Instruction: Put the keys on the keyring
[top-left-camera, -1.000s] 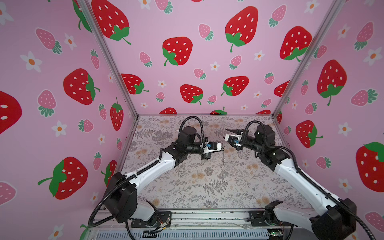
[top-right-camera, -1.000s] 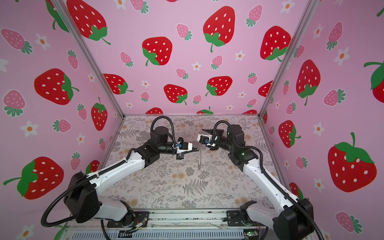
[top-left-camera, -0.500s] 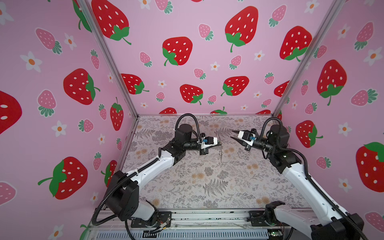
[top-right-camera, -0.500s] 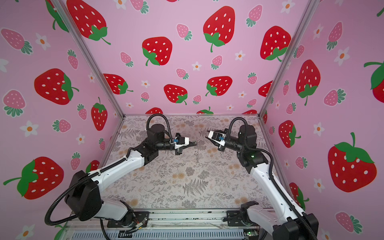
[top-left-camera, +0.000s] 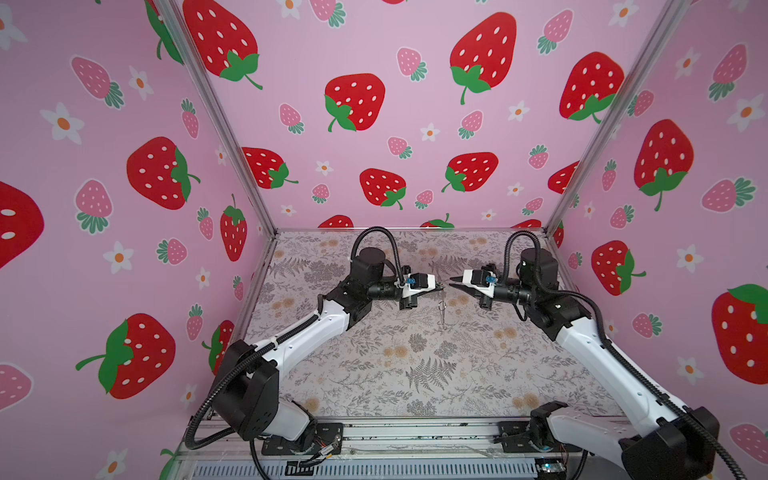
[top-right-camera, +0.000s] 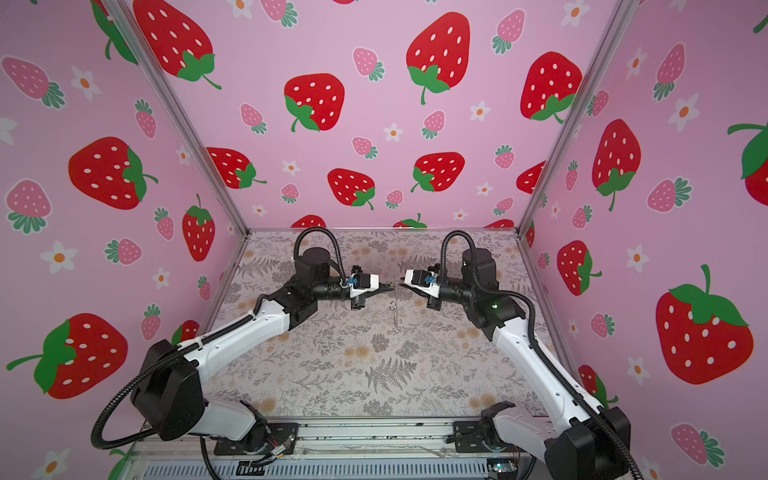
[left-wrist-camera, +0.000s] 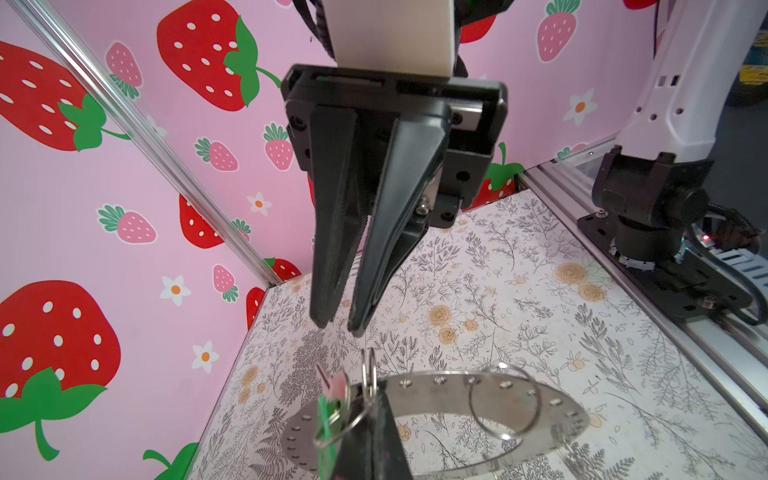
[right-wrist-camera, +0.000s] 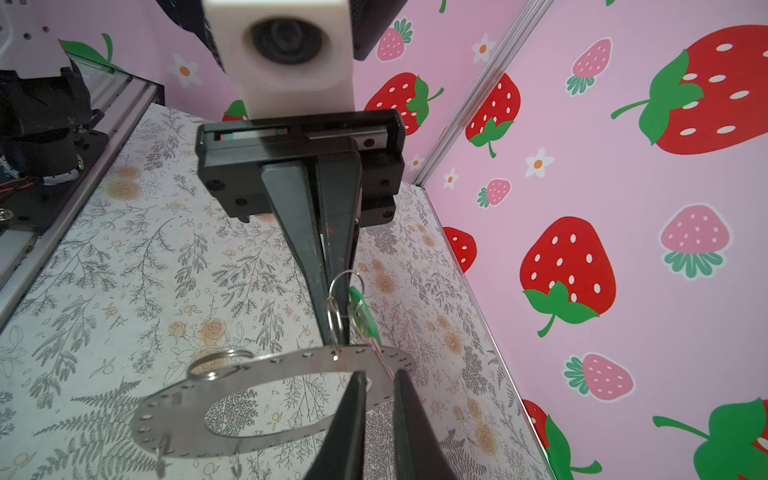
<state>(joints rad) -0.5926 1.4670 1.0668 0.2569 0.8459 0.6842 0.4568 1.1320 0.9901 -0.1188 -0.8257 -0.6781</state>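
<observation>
Nearest, the right gripper (right-wrist-camera: 379, 411) has its jaws a narrow gap apart, empty. Just ahead lies the key (right-wrist-camera: 380, 359) — shaft pointing back into that gap, green tag (right-wrist-camera: 361, 318) behind. Beyond, the keyring (right-wrist-camera: 187, 399) is held off the table, its rim clamped in the closed left gripper (right-wrist-camera: 330, 332).

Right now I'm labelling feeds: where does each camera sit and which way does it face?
Top views: high at the front, looking down toward the back wall; left claw and right claw show.
Left wrist: behind the left claw, facing the right claw; own finger shows.
Right wrist: behind the right claw, facing the left claw; own fingers show.
Shared: both wrist views see the keyring and green tag.
</observation>
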